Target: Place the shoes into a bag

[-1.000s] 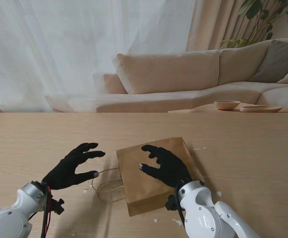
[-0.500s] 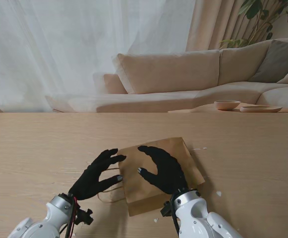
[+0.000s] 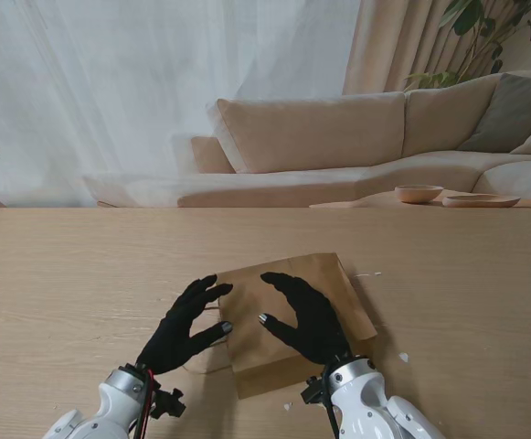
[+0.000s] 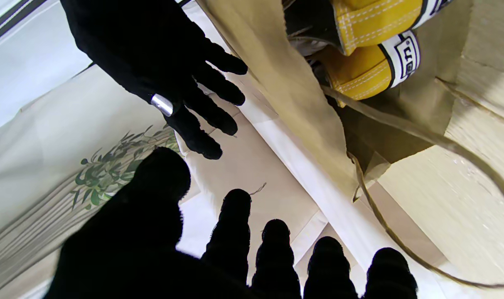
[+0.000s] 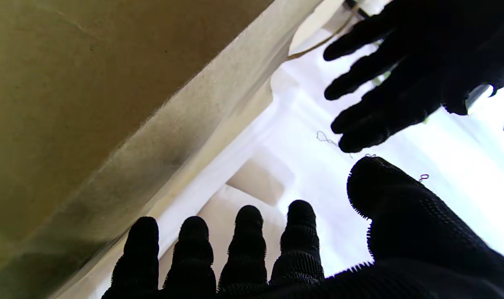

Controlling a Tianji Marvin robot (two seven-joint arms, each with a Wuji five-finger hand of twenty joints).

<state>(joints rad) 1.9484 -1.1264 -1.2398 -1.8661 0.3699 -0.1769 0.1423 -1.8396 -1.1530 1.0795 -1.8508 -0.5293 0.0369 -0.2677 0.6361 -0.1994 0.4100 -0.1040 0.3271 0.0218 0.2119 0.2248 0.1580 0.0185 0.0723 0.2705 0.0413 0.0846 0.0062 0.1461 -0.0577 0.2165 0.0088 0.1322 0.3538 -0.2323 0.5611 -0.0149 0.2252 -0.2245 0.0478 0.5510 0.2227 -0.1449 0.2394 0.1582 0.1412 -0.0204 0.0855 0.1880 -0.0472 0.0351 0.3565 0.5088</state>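
A brown paper bag [image 3: 292, 315] lies flat on the wooden table [image 3: 82, 274], its mouth toward my left hand. Through that mouth the left wrist view shows the bag [image 4: 276, 83] holding yellow shoes [image 4: 372, 62] with white stitching and a black-and-white band. My left hand [image 3: 185, 327] hovers open beside the bag's mouth, fingers spread, holding nothing. My right hand [image 3: 309, 315] is open above the bag's top face, fingers spread. The bag's thin handle [image 4: 422, 137] loops out over the table. In the right wrist view the bag [image 5: 89, 95] fills one side and the left hand [image 5: 401, 79] shows opposite.
A beige sofa [image 3: 356, 146] stands beyond the table's far edge, with a bowl [image 3: 419, 193] and a shallow dish [image 3: 481, 199] on a low surface at far right. Small white scraps [image 3: 402, 358] lie on the table near the bag.
My left hand has swung right from the open table to the bag's mouth. The right hand has stayed over the bag, shifting only slightly.
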